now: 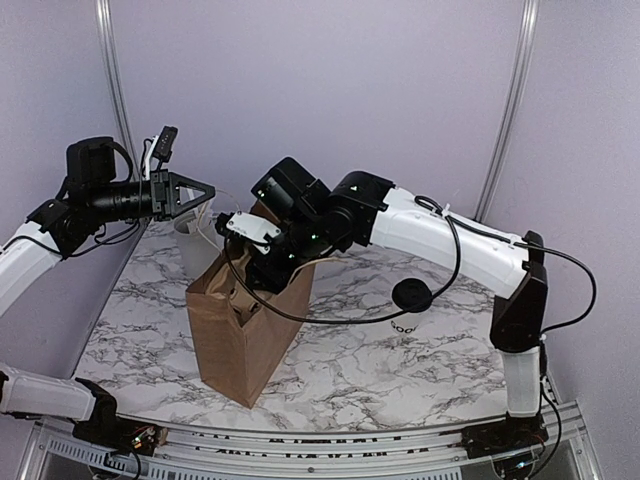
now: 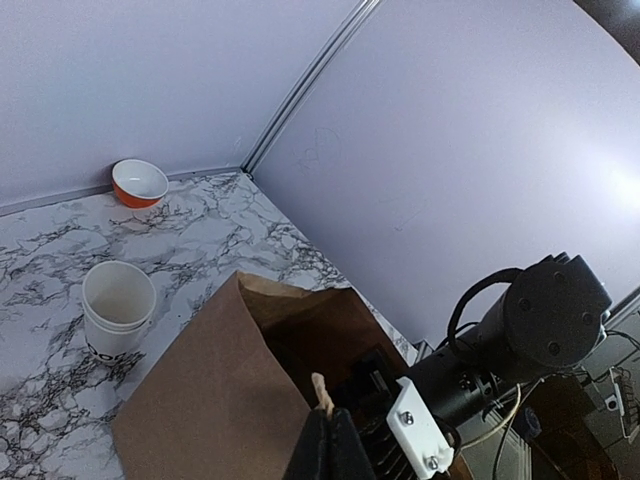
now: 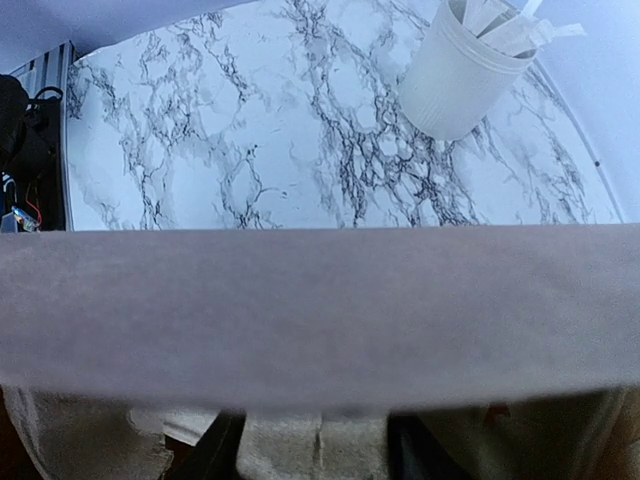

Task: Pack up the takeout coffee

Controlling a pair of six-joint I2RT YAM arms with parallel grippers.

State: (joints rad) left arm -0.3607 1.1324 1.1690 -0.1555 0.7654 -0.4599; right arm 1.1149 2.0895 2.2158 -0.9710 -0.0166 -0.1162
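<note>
Finding: the takeout coffee (image 1: 411, 297) stands upright on the marble table (image 1: 400, 385), well to the right of the brown paper bag (image 1: 238, 345) and outside it. From above I see its black lid and a little dark lettering below it. Its long axis is vertical. The right gripper (image 1: 264, 268) is sunk in the bag's mouth, pointing down and to the left. The cup therefore lies behind its wrist, back toward that arm's own elbow, and the gripper faces away from it. The right arm is plainly the nearer one. Its fingers are hidden by the bag wall in every view, but they are parted; I cannot tell whether they are holding anything. The left gripper (image 1: 206, 192) hangs level above the bag's left rear corner, clenched. Its wrist view shows a sliver of brown paper at the tips, which I judge to be the bag's edge or handle, pinched to steady the opening. Judgement: the cup is not yet packed. I would have to lift the right arm out and bring it back rightward.
</note>
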